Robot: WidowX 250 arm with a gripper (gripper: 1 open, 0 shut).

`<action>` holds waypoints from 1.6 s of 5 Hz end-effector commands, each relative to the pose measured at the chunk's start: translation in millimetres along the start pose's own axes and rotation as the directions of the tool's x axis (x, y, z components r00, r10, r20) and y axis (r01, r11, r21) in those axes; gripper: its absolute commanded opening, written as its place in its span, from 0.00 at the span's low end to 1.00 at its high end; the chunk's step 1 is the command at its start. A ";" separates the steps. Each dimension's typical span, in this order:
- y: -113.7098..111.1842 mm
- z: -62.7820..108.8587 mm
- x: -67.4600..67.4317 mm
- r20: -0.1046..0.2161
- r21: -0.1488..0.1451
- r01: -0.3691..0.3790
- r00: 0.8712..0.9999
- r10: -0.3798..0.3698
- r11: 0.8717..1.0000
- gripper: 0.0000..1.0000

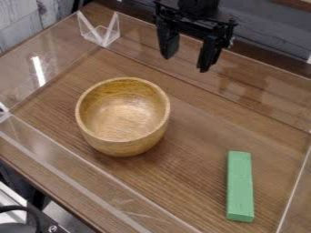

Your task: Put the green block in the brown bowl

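A long, flat green block [241, 185] lies on the wooden table near the front right, pointing roughly front to back. The brown bowl [123, 115], round, thick-walled and of light wood, stands upright left of centre with nothing inside. My gripper [192, 48] hangs at the back of the table, above and behind both, with its dark fingers [165, 43] spread apart and nothing between them. It is far from the block and touches neither object.
Clear plastic walls [43, 59] fence the wooden table [195, 118] on all sides. A small clear plastic bracket [100, 30] stands at the back left. The right wall runs close beside the green block.
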State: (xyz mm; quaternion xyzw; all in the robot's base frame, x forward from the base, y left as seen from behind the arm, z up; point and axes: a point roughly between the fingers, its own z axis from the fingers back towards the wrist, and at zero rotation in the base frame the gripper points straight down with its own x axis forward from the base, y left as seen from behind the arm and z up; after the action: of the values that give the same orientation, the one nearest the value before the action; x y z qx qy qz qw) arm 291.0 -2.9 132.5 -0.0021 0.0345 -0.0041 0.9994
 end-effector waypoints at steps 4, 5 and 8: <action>-102.3 -45.8 -43.0 0.040 -0.065 -0.023 0.999 0.026 0.998 1.00; -125.1 -51.8 -55.5 0.055 -0.085 -0.028 0.998 0.033 0.996 1.00; -138.5 -66.5 -54.2 0.079 -0.123 -0.064 0.994 0.075 0.990 1.00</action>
State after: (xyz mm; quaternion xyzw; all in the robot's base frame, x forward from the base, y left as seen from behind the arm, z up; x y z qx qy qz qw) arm 226.5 -139.8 62.7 -0.0529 0.0075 0.0322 0.9981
